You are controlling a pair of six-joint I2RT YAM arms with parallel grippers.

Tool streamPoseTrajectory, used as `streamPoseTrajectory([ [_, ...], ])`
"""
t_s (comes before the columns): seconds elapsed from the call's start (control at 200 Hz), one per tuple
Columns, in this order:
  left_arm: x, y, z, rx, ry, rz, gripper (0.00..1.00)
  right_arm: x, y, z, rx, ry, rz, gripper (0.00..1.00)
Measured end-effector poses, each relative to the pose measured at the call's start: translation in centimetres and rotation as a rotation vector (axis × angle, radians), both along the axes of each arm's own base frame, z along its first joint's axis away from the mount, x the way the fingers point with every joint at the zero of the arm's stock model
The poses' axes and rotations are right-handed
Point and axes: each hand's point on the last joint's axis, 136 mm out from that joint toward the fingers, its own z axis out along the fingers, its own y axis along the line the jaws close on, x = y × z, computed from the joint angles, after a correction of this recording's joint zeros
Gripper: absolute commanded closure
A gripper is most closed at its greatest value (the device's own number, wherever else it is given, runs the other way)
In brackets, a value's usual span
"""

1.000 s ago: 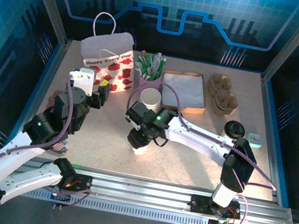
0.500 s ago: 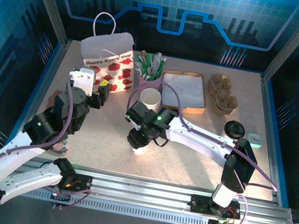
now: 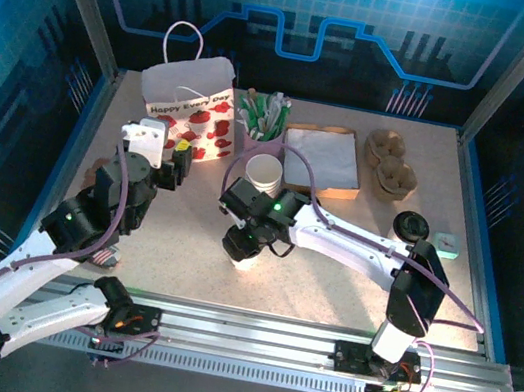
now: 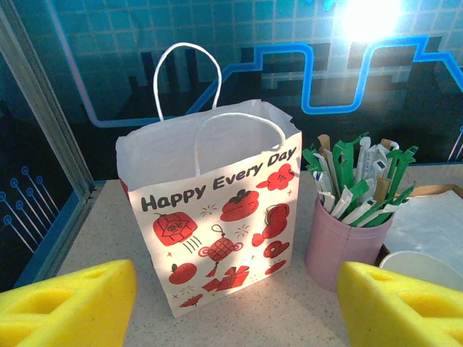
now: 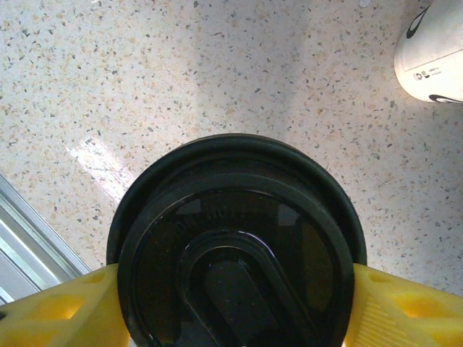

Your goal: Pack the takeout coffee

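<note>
Next to nothing has changed over the past second: the left end effector (image 4: 231, 303) stays wide open and empty, its arm held high, facing the gift bag (image 4: 217, 217). Right of it, the right end effector (image 5: 231, 283) points straight down from an arm stretched leftward. It is closed on both sides of the black-lidded takeout coffee (image 5: 231, 246), which stands on the bench (image 3: 346, 294) near front centre.

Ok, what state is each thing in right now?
takeout coffee: lidded, standing upright.
gift bag: upright, mouth open.
cup stack: open-topped, no lid.
left pincer: open, empty.
right pincer: closed on the takeout coffee.
</note>
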Motion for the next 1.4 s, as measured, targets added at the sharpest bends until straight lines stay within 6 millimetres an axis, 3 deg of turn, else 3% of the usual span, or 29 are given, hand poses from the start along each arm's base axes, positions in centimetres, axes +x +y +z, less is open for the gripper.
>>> streamPoseTrajectory([
  [1.096, 0.1, -0.1, -0.1, 0.004, 0.005, 0.0, 0.26, 0.1, 0.1, 0.1, -0.011, -0.028, -0.009, 0.32],
  [1.401, 0.1, -0.1, -0.1, 0.004, 0.005, 0.0, 0.26, 0.1, 0.8, 1.1, 0.022, -0.027, -0.002, 0.32],
])
